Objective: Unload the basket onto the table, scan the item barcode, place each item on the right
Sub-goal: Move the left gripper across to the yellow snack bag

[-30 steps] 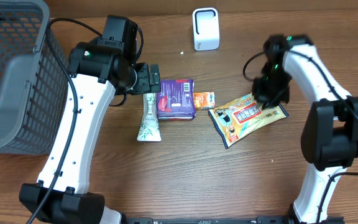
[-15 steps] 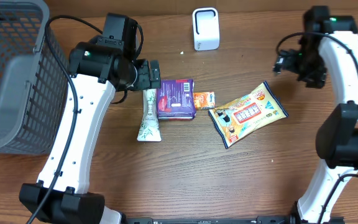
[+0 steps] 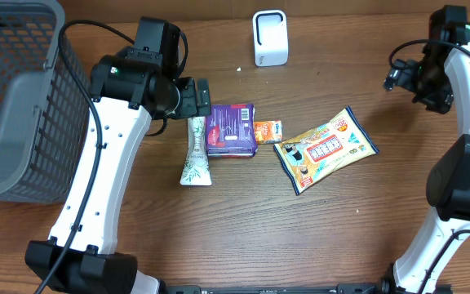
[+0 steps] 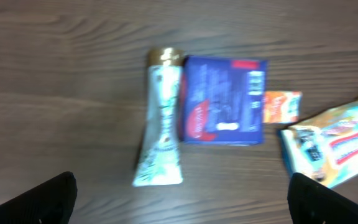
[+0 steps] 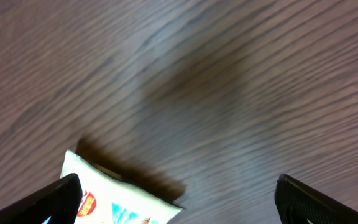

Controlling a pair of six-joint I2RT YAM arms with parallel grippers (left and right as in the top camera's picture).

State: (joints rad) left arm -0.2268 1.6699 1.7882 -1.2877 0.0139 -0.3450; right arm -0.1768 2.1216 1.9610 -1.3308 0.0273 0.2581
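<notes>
Spanning all views: brown wood-grain table (image 3: pixel 243 237), with every item lying flat on it and nothing lifted. A grey plastic mesh basket (image 3: pixel 15 98) sits at the left edge.

White left arm (image 3: pixel 104 163): comes up from the near edge with the elbow bent out to the left. The left gripper (image 3: pixel 196 100) hovers over the cap end of the tube, jaws spread wide and empty. Its wrist camera looks straight down on the tube and pack.

White right arm (image 3: pixel 463 122): stands at the far right edge. The right gripper (image 3: pixel 398 77) is well apart from all the items, jaws wide and empty. Its wrist view catches only a corner of the bag.

Items, any of which could be the one to scan:
- Yellow crinkly film snack bag (image 3: pixel 326 149), right of centre and tilted. Probably light and slippery with crushable contents, so pinch a sealed edge or corner, not the belly.
- Purple flat rectangular pack (image 3: pixel 231 129), at centre. Looks the stiffest, so grip it across the short width. A white panel near its right end may be the barcode, but it's too blurred to confirm.
- White soft tube with gold cap (image 3: pixel 196 155), touching the pack's left edge. Likely squashy and prone to rolling, so take it mid-body, gently.
- White rounded scanner box (image 3: pixel 269 37), at the back edge, well apart from the items.
- Small orange sachet (image 3: pixel 268 131), between pack and bag. Thin and flat, so hard to get fingers under.

Left side looks best placed for the pack or tube.
</notes>
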